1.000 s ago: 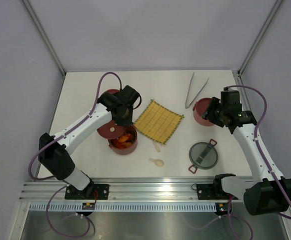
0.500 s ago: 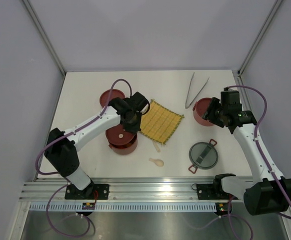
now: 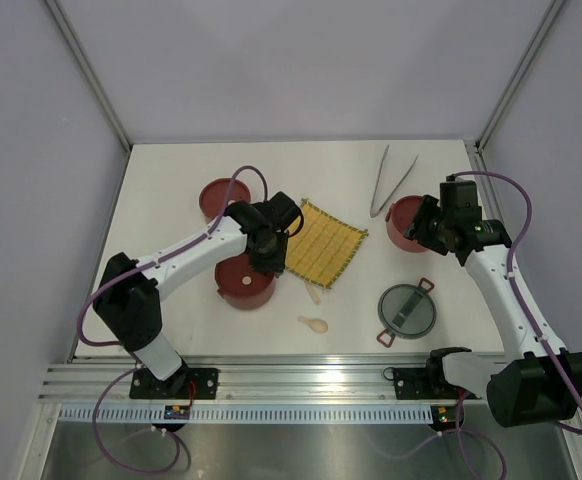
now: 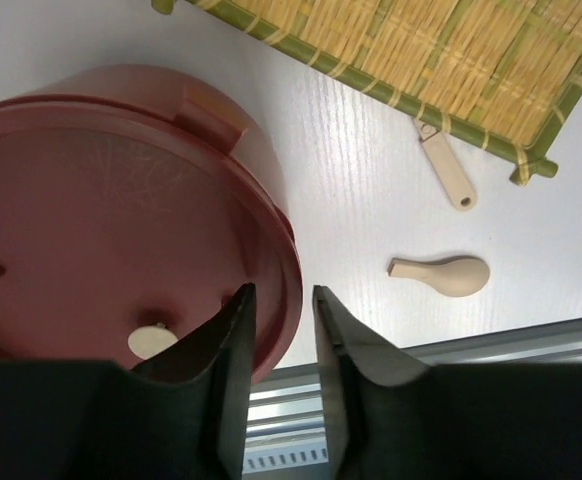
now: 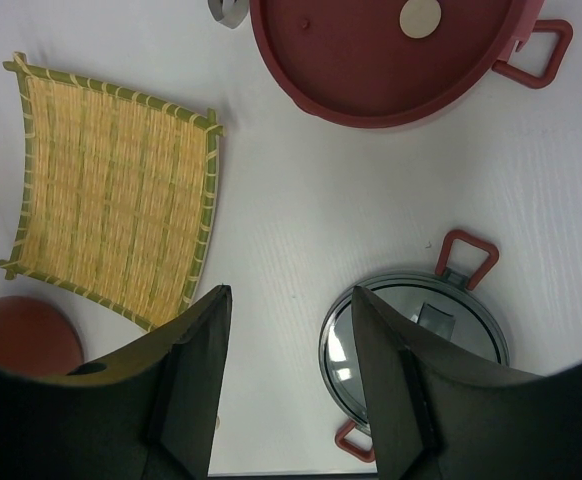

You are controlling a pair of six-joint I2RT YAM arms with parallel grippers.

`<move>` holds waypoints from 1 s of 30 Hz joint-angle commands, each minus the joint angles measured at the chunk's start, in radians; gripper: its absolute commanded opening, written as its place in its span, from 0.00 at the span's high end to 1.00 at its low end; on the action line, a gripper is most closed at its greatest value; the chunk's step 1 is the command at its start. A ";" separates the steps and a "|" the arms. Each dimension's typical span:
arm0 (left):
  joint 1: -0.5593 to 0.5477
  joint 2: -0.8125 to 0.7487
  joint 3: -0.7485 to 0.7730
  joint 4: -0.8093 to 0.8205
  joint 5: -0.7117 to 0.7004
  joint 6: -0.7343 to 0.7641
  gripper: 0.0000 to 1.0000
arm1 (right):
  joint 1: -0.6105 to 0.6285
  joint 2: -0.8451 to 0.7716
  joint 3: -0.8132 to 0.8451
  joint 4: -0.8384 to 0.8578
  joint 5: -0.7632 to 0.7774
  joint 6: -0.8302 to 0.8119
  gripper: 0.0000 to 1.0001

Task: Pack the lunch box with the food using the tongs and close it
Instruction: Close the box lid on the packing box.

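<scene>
A dark-red lunch box tier point(image 3: 241, 282) stands left of centre with a flat red disc lid point(image 4: 101, 210) lying on it, cream knob point(image 4: 151, 340) up. My left gripper point(image 4: 283, 300) hangs just over the lid's right rim point(image 3: 267, 262), jaws a little apart and holding nothing. The food is hidden. Another red tier point(image 3: 219, 197) stands behind, and a lidded one point(image 3: 403, 225) point(image 5: 381, 50) at right. Above that one my right gripper point(image 3: 426, 228) point(image 5: 291, 300) is open and empty. The grey top lid point(image 3: 407, 310) point(image 5: 416, 340) lies near front right. The tongs point(image 3: 391, 180) rest at the back.
A yellow woven mat point(image 3: 317, 242) point(image 5: 111, 180) lies in the middle, right of my left gripper. A cream spoon point(image 3: 314, 323) point(image 4: 446, 274) and a cream stick point(image 4: 446, 172) lie in front of the mat. The metal rail point(image 3: 301, 375) runs along the near edge.
My left gripper carried the red disc lid right onto the tier, covering the orange food that showed before. Its jaws have since parted and the lid stays on. The right arm is still.
</scene>
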 commanded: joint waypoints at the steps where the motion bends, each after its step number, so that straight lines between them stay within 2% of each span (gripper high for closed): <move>1: -0.015 -0.001 0.027 0.009 0.012 -0.005 0.64 | 0.006 -0.007 0.003 0.020 0.014 0.003 0.41; 2: -0.017 -0.001 0.038 -0.011 0.008 -0.001 0.60 | 0.006 -0.008 0.005 0.017 0.015 0.001 0.41; 6: -0.025 -0.018 0.101 -0.064 -0.026 0.012 0.52 | 0.006 -0.019 0.008 0.015 0.017 0.000 0.41; 9: -0.025 -0.039 0.139 -0.095 -0.069 0.015 0.52 | 0.006 -0.016 0.014 0.014 0.017 0.000 0.41; 12: -0.025 -0.062 0.156 -0.109 -0.138 0.015 0.64 | 0.006 -0.016 0.015 0.010 0.014 -0.002 0.41; 13: -0.022 -0.067 0.161 -0.109 -0.152 0.018 0.74 | 0.006 -0.017 0.015 0.010 0.012 0.000 0.41; 16: -0.014 -0.079 0.162 -0.108 -0.155 0.021 0.78 | 0.007 -0.025 0.017 0.007 0.012 0.000 0.41; 20: 0.009 -0.110 0.092 -0.054 -0.169 -0.013 0.77 | 0.006 -0.027 0.023 0.003 0.012 0.000 0.41; 23: 0.060 -0.145 -0.051 0.050 -0.123 -0.033 0.71 | 0.006 -0.030 0.017 0.000 0.011 0.001 0.41; 24: 0.070 -0.144 -0.118 0.069 -0.112 -0.037 0.69 | 0.006 -0.031 0.015 0.001 0.011 0.001 0.41; 30: 0.095 -0.081 -0.279 0.204 -0.019 -0.080 0.68 | 0.006 -0.040 0.009 -0.006 0.006 0.006 0.41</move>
